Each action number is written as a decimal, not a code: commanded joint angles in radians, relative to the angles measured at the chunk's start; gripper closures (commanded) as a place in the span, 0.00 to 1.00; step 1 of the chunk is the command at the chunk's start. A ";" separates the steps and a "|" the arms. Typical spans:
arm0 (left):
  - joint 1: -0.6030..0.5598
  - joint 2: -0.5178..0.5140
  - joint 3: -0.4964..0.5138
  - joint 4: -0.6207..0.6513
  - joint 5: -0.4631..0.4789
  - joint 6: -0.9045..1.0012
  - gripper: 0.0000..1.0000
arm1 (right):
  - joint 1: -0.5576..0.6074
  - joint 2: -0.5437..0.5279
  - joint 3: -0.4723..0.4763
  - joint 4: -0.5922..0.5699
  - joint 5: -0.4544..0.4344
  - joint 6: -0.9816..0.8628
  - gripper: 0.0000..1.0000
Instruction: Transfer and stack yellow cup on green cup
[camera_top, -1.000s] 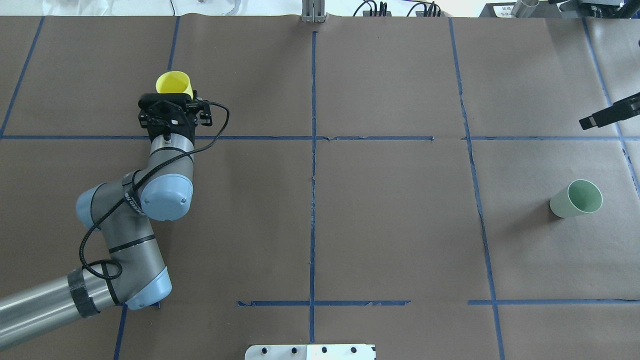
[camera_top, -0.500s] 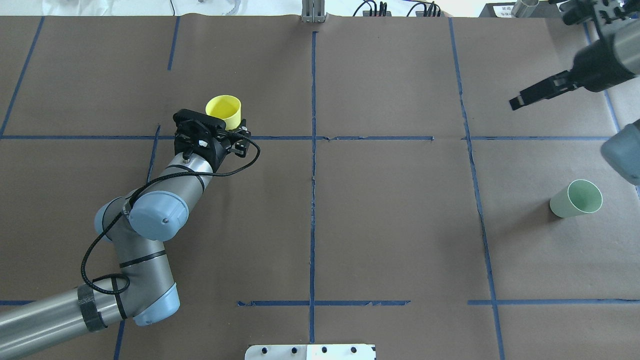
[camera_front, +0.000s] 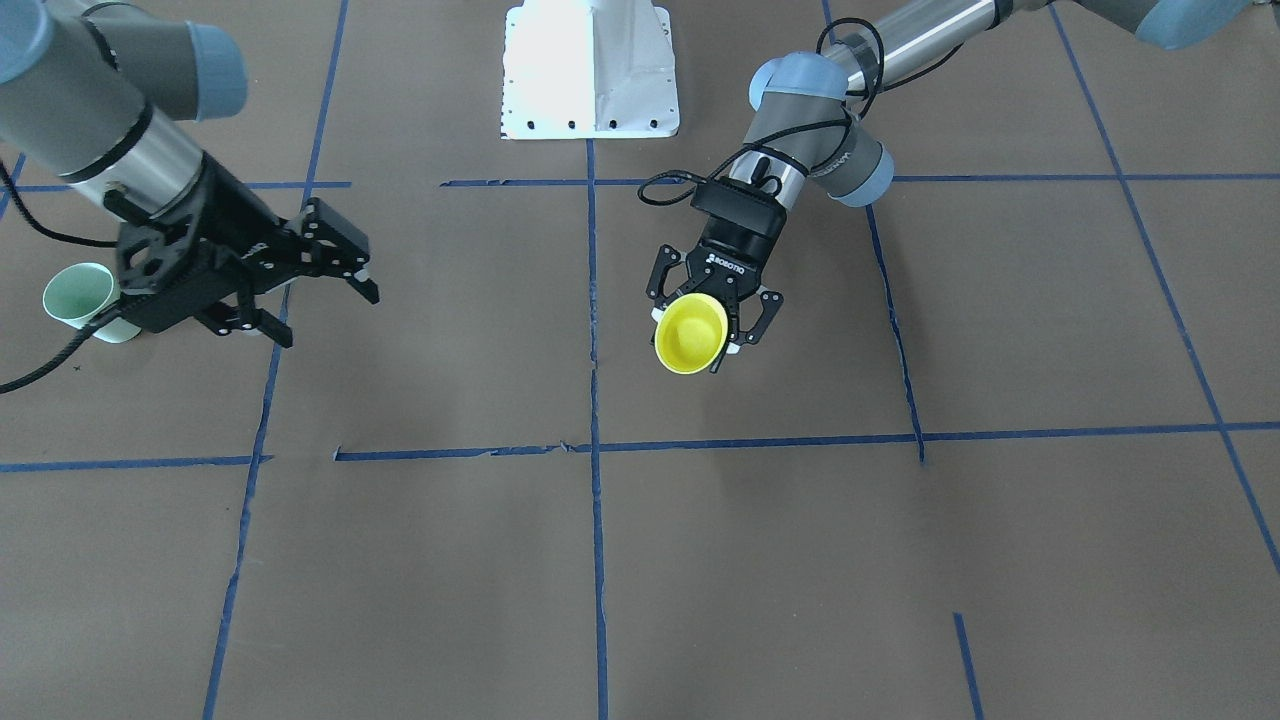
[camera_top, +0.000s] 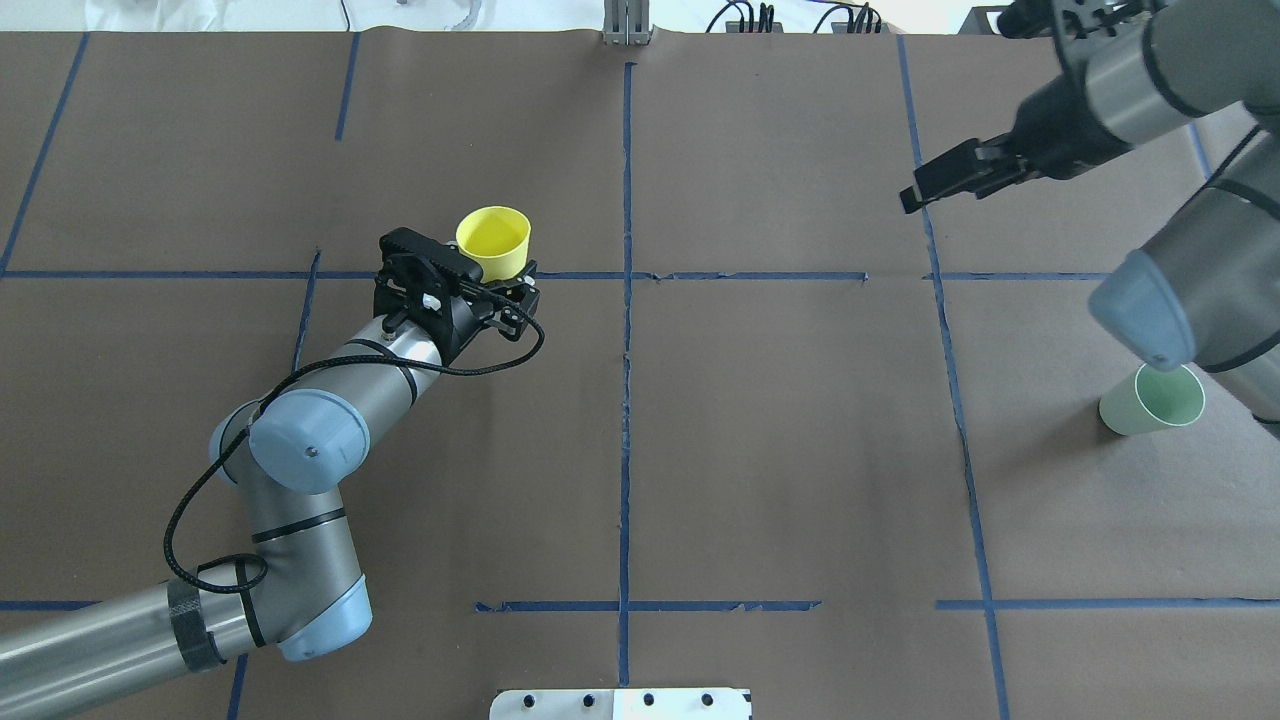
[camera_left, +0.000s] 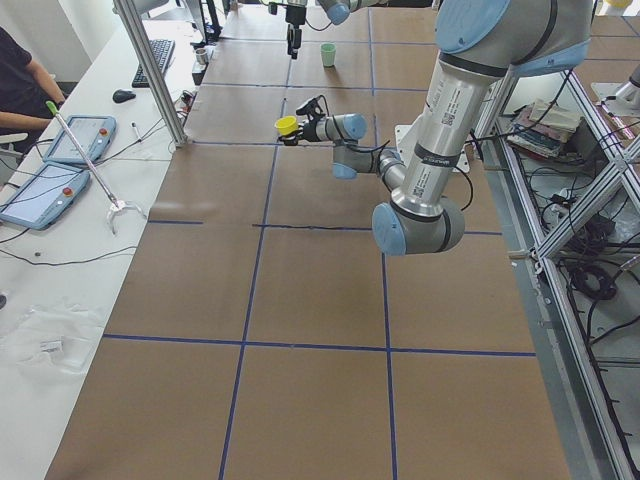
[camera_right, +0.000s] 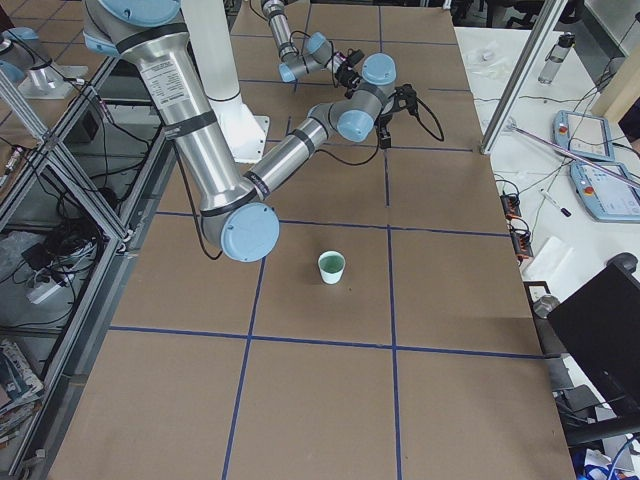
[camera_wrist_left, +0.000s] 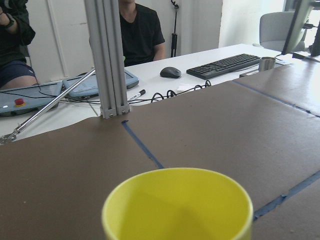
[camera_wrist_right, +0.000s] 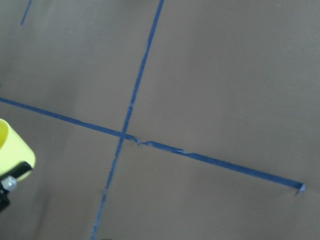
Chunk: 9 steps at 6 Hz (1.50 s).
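My left gripper (camera_top: 497, 266) is shut on the yellow cup (camera_top: 492, 243) and holds it upright above the table, left of the centre line. In the front view the cup (camera_front: 690, 333) sits between the fingers of that gripper (camera_front: 712, 340), and its rim (camera_wrist_left: 177, 205) fills the bottom of the left wrist view. The green cup (camera_top: 1150, 400) stands on the table at the right, partly covered by my right arm's elbow; it also shows in the front view (camera_front: 80, 297). My right gripper (camera_front: 330, 318) is open and empty in the air, apart from both cups.
The white robot base plate (camera_front: 590, 70) is at the near table edge. An aluminium post (camera_top: 627, 25) stands at the far edge. Blue tape lines (camera_top: 625, 400) mark a grid on the brown table cover. Operators sit beyond the far edge, with tablets and a keyboard (camera_wrist_left: 225, 64).
My left arm has carried the yellow cup right and a little nearer, toward the centre line. My right arm has swung in from the right edge, its gripper moving left. The green cup has not moved.
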 joint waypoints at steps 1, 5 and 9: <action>0.026 -0.040 0.003 -0.006 -0.013 0.044 0.79 | -0.066 0.175 -0.043 -0.175 -0.006 0.181 0.01; 0.126 -0.050 -0.015 -0.048 -0.012 0.213 0.63 | -0.126 0.254 -0.130 -0.251 0.106 0.195 0.03; 0.142 -0.045 -0.031 -0.084 -0.001 0.215 0.62 | -0.190 0.239 -0.112 -0.251 0.112 0.195 0.02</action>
